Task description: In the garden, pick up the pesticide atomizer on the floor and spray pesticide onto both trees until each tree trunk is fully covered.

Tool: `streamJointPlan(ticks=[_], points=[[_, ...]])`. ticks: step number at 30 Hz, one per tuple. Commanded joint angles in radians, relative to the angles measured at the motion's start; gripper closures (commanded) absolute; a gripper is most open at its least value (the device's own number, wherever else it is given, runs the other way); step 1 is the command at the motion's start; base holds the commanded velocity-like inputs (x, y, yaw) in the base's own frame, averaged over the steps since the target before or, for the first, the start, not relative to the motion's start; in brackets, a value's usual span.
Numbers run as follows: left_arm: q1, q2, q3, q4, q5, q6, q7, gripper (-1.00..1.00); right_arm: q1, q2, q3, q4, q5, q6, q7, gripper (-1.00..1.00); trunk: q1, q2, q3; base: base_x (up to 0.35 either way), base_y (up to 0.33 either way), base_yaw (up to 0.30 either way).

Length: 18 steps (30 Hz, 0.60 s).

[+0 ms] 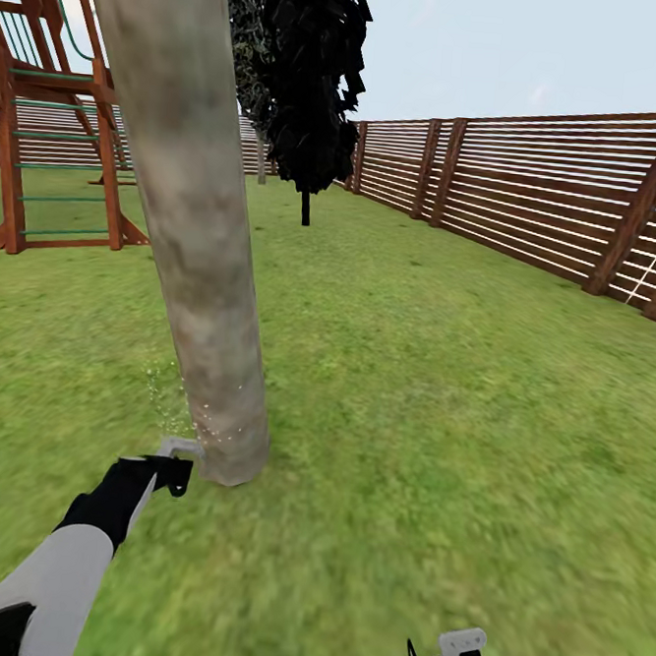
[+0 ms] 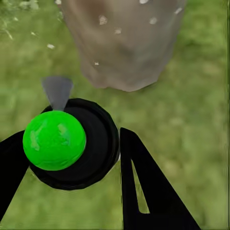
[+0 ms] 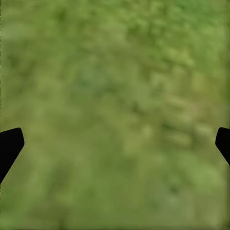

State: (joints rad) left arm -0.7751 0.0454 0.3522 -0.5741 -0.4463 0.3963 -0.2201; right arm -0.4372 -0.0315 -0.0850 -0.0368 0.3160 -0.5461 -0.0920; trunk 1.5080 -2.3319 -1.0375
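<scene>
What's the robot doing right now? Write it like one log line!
left gripper: shut on pesticide atomizer | aimed at tree trunk base | droplets on bark | right gripper: open over lawn

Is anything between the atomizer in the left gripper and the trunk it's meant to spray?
Nothing visible. The left gripper holds the atomizer beside the base of the tree trunk, with bare lawn and pale spray specks between them.

Flat, even daylight lies over my garden; I see no cast shadows and no glare. The lawn smears into blur toward the lower edge of my head view. My right wrist view is soft, unfocused green; the lawn looks hazy.
</scene>
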Motion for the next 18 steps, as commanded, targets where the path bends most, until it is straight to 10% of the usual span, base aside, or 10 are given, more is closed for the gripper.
streamJointPlan(ticks=[1,4,12,18], points=[[-0.001,-0.009,-0.005,-0.005,-0.003,0.001,0.0,1.0,0.0,0.0,0.0,0.0,0.0,0.0,0.0,-1.0,0.0,0.0,0.0,0.0,0.0,0.0],[-0.001,-0.035,-0.028,-0.011,-0.002,0.004,-0.001,1.0,0.0,0.0,0.001,0.0,0.001,0.0,0.0,-1.0,0.0,0.0,0.0,-0.004,0.0,0.0],[-0.029,0.009,-0.026,-0.06,0.001,0.09,-0.031,1.0,0.0,0.0,0.001,0.0,0.001,0.0,0.0,-1.0,0.0,0.0,0.0,-0.304,0.0,0.009],[-0.105,-0.037,-0.031,-0.079,0.001,0.161,-0.031,1.0,0.0,0.0,0.001,0.0,0.001,0.0,0.0,-1.0,0.0,0.0,0.0,-0.11,-0.105,0.189]])
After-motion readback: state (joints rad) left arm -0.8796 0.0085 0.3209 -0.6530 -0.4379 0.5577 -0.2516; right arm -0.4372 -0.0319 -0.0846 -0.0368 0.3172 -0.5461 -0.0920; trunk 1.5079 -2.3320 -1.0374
